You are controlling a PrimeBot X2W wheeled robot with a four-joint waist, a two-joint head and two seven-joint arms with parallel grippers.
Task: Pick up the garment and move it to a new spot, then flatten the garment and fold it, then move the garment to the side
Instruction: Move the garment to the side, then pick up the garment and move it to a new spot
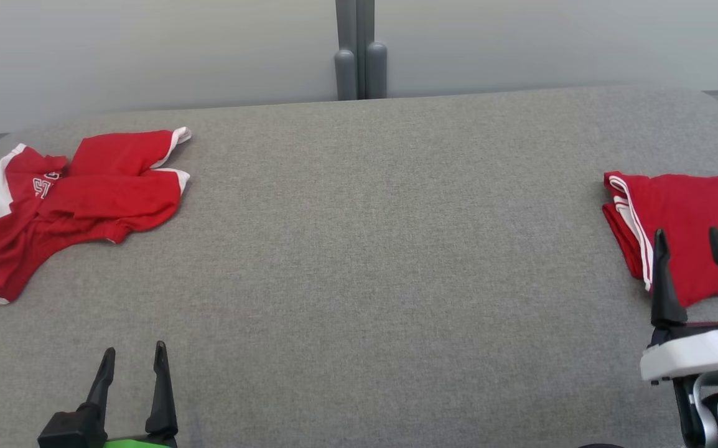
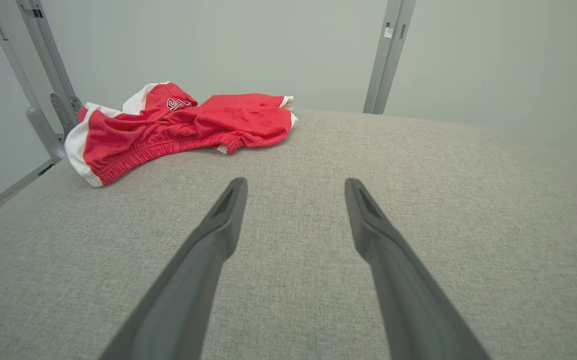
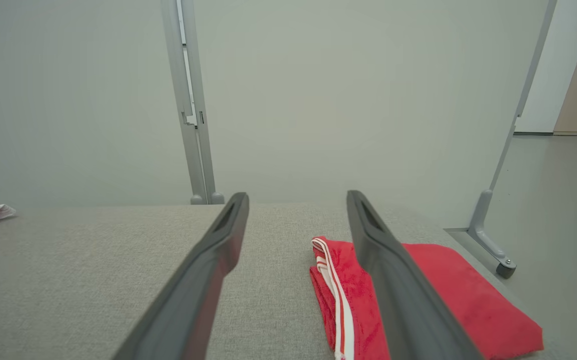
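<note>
In the head view, a grey fabric-covered table (image 1: 359,249) is stretching across the frame, and a crumpled garment (image 1: 73,199), red with white trim and some lettering, is lying in a loose heap near its far left corner. A folded garment (image 1: 701,211), red with white stripes along one edge, is lying flat at the right edge of the table, well apart from the heap. The left gripper (image 1: 134,348) is showing at the lower left with its two dark fingers spread and nothing between them, over bare cloth. The right gripper (image 1: 688,233) is showing at the lower right, its fingers spread too and holding nothing, with their tips overlapping the near part of the folded garment. In the left wrist view, the left gripper's fingers are standing wide apart above the table, pointing a little to the right of the crumpled garment, which is lying ahead near a grey frame post (image 2: 48,75). In the right wrist view, the right gripper's fingers are parted and empty; one of them is crossing in front of the folded garment, and whether it is touching the cloth cannot be told. A white-edged corner of the crumpled garment is peeking in at the far left.
</note>
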